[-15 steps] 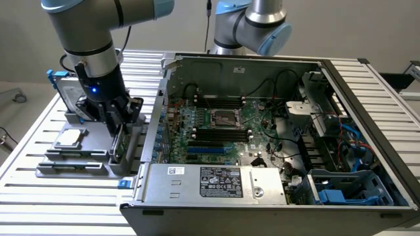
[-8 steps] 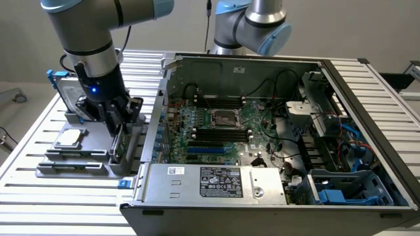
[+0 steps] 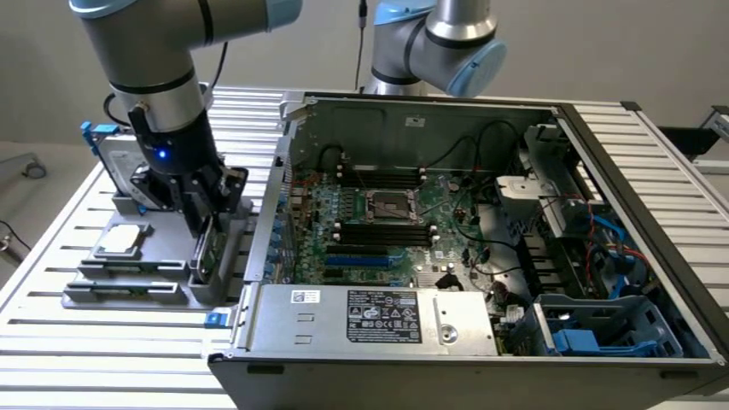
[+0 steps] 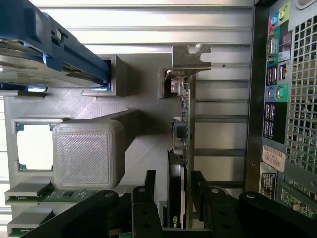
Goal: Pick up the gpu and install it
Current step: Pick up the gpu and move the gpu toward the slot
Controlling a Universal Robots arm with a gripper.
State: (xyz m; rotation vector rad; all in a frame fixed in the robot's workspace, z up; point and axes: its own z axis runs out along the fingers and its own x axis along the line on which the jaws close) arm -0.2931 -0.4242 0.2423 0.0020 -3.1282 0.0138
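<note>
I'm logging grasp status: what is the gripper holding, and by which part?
Nothing yet, it seems: the fingers of the gripper straddle the upper edge of the gpu with a gap on one side; the card stands in its gray holder.

My black claw [image 3: 208, 229] is showing round screws [image 4: 214, 190] on its fingers [image 4: 144, 208]; above it a blue light [image 3: 163, 155] is glowing on my black wrist [image 3: 177, 137], beneath silver-grey tubing [image 3: 146, 55].

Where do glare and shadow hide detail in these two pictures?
In the wrist view, glare washes the CPU to plain white, and the gripper astride the gpu is nearly black; in the exterior view, light is even, but the case is darker inside at the exterior view's right.
</note>
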